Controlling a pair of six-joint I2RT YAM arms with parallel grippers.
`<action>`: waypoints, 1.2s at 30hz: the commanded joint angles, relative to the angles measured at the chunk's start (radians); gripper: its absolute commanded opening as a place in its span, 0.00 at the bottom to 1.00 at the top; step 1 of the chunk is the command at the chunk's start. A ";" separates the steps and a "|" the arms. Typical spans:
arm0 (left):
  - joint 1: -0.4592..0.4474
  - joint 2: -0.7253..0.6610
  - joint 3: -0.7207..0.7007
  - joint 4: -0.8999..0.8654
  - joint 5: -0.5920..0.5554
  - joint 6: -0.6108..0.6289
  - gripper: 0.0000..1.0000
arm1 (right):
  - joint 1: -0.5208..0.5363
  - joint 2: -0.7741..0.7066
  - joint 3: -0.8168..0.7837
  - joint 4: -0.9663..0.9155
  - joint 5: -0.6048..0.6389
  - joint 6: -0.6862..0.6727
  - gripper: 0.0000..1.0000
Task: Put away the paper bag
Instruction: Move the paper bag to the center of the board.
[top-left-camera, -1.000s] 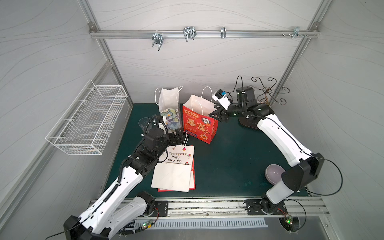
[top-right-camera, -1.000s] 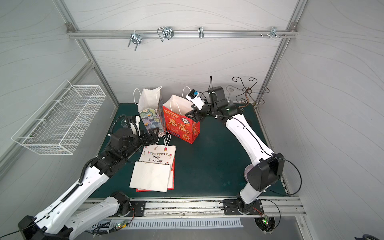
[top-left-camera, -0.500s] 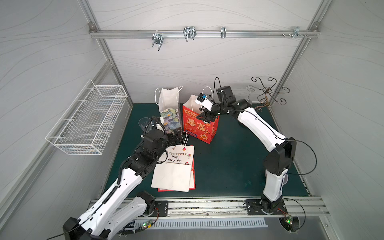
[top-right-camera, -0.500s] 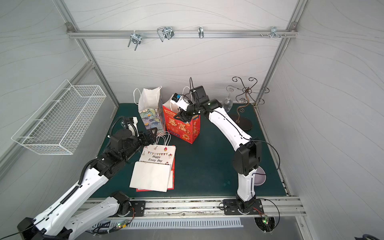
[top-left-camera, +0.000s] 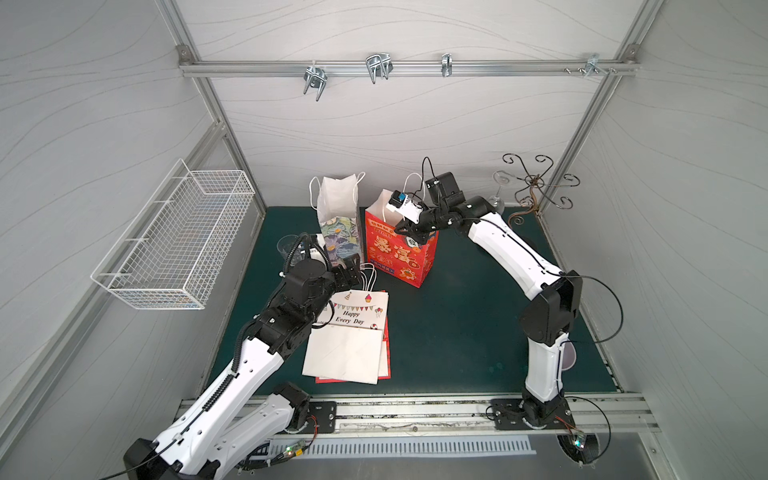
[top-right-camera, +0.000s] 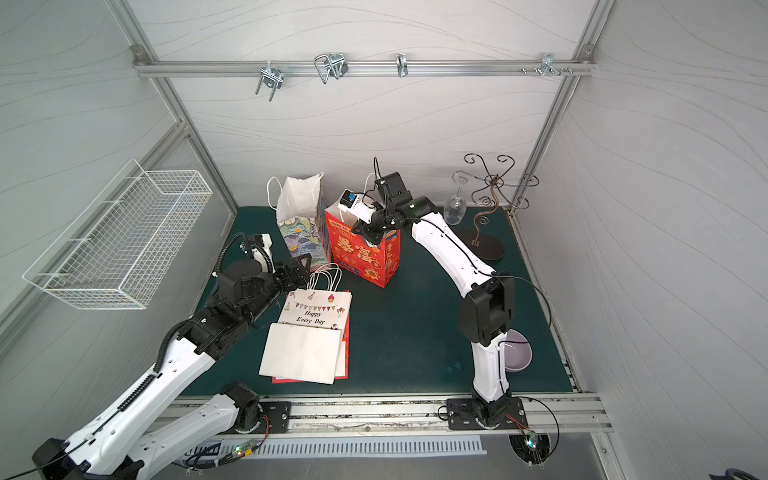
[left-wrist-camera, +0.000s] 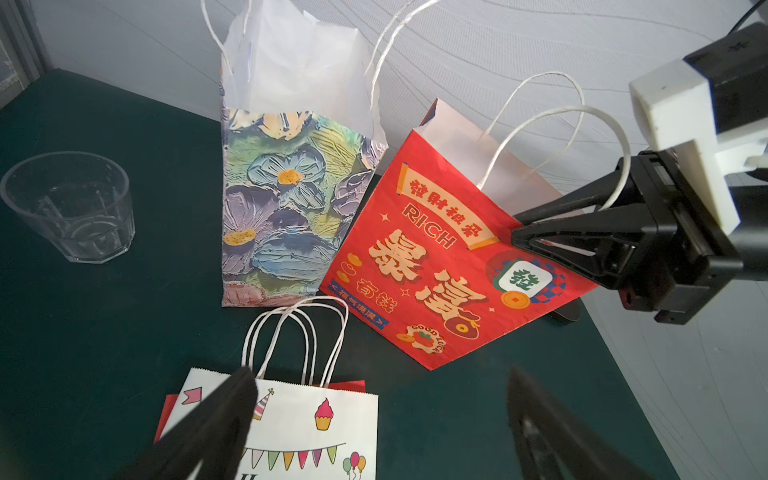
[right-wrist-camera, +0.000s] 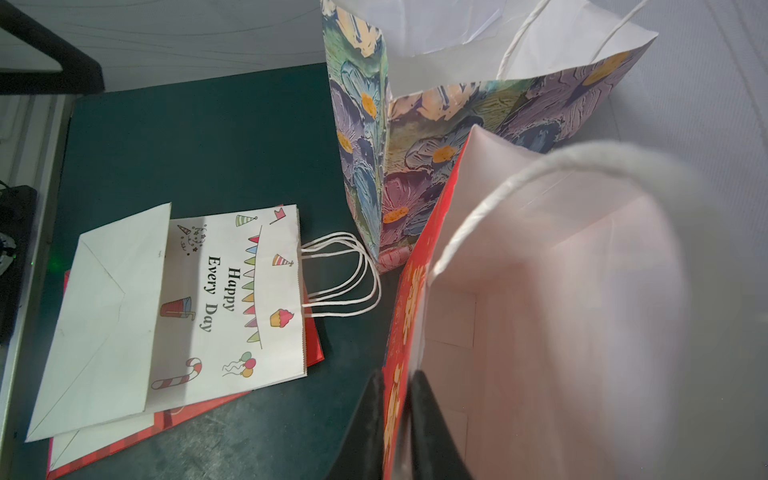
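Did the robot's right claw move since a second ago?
Yes. The right gripper swung away from the curly metal stand, over to the red bag.

Robotics test cell. Aluminium framing (top-left-camera: 232, 137) and white panels (top-left-camera: 415, 124) enclose a green mat (top-left-camera: 457, 324); hook rail (top-left-camera: 415, 68) above the mat; robot arms (top-left-camera: 505, 249) bolted to a base rail (top-left-camera: 415, 409) at its front.

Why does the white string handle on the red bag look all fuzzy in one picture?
Right wrist view: the handle of the red bag loops close to the lens, so it is out of focus, while the Happy Every Day bag farther off is sharp. Left wrist view: the red bag's handles look crisp; only the fingers of the left gripper are dark and soft.
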 joint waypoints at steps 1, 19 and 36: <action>0.006 -0.009 0.011 0.038 -0.019 0.017 0.95 | -0.002 -0.021 -0.004 -0.053 -0.016 -0.014 0.05; 0.011 0.008 -0.085 0.201 0.153 0.144 0.97 | -0.099 -0.307 -0.281 -0.215 -0.098 -0.118 0.00; 0.019 0.277 -0.126 0.521 0.814 0.476 0.99 | -0.120 -0.722 -0.665 -0.240 -0.121 -0.184 0.21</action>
